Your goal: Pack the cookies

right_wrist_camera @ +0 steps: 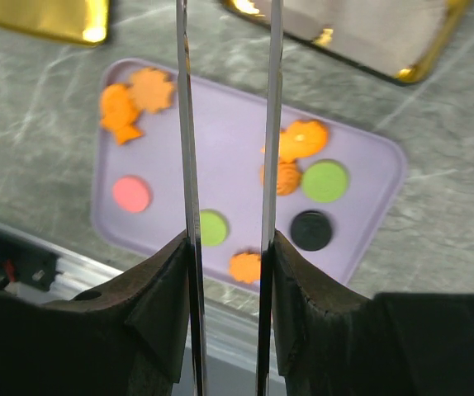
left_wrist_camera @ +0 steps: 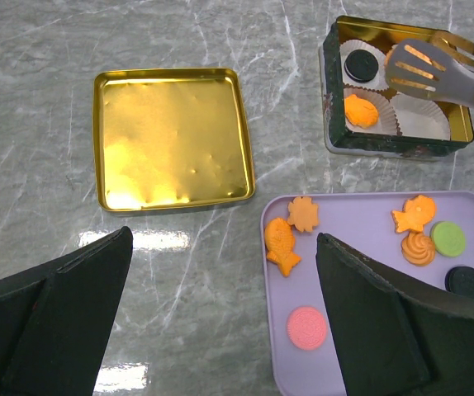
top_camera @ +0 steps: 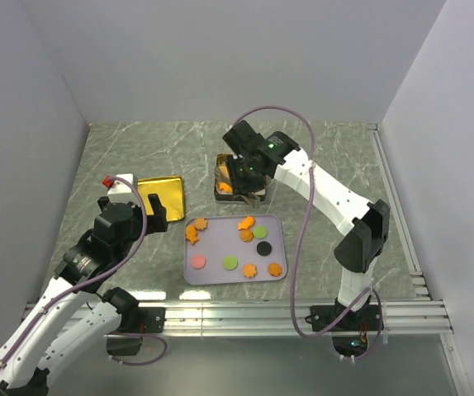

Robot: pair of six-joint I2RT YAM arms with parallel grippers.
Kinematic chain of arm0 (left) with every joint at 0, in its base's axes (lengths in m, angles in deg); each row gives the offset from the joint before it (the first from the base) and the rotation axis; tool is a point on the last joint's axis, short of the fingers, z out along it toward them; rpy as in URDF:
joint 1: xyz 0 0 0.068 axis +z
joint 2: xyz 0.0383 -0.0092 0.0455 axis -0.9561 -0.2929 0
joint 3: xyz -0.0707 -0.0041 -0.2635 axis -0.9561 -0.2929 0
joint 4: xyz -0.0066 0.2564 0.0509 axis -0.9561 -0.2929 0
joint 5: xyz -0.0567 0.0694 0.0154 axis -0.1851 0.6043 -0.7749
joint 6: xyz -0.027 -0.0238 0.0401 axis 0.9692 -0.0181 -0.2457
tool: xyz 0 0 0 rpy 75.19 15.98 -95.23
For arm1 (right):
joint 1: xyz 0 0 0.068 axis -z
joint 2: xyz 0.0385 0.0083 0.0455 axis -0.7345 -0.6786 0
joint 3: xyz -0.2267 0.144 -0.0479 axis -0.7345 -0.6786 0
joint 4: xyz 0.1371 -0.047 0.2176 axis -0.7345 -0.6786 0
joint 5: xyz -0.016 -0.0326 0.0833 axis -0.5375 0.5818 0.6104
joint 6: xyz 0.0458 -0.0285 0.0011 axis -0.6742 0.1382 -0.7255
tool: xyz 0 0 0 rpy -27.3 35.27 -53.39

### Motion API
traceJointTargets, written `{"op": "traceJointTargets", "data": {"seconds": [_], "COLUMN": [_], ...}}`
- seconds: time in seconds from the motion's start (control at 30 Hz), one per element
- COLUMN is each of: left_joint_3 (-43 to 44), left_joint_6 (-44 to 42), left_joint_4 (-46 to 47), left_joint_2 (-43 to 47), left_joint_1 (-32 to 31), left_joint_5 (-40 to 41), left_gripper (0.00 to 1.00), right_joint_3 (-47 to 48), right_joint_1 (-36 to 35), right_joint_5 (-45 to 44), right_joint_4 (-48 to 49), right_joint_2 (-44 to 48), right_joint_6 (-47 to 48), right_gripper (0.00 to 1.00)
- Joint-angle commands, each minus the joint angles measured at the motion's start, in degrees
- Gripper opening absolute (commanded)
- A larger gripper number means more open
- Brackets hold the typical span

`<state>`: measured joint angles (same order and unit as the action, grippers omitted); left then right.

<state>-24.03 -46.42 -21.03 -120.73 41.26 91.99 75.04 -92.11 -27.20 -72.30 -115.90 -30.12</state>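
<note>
Several cookies lie on a lilac tray: orange fish and flower shapes, a pink disc, green discs and a black disc. A gold-lined tin box behind the tray holds paper cups with a black cookie and an orange cookie. My right gripper is shut on metal tongs, whose tips hold an orange cookie over the box. The tong blades stand slightly apart. My left gripper is open and empty left of the tray.
The tin's gold lid lies upside down on the marble table, left of the box, and shows in the top view. One empty white paper cup sits in the box. White walls enclose the table.
</note>
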Motion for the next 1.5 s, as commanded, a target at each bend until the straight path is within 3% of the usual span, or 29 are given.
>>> {"op": "traceJointTargets", "data": {"seconds": [0.0, 0.87, 1.47], "left_joint_3": [-0.4, -0.4, -0.4], "left_joint_6": [-1.2, -1.2, -1.2], "left_joint_4": [2.4, 2.3, 2.3], "left_joint_2": [-0.3, -1.3, -1.4], "left_joint_1": [-0.1, -0.1, -0.2], "left_joint_5": [-0.5, -0.7, -0.8], "left_gripper": [0.99, 0.99, 0.99], "right_joint_3": [-2.6, -11.1, -12.4], "right_joint_1": [2.7, 9.3, 9.3], "right_joint_5": [-0.1, 0.2, -1.2], "right_joint_4": [0.8, 5.3, 5.1], "right_joint_2": [2.0, -2.8, -1.7], "right_joint_6": [1.6, 3.9, 2.6], "right_gripper": [0.37, 0.37, 0.55]}}
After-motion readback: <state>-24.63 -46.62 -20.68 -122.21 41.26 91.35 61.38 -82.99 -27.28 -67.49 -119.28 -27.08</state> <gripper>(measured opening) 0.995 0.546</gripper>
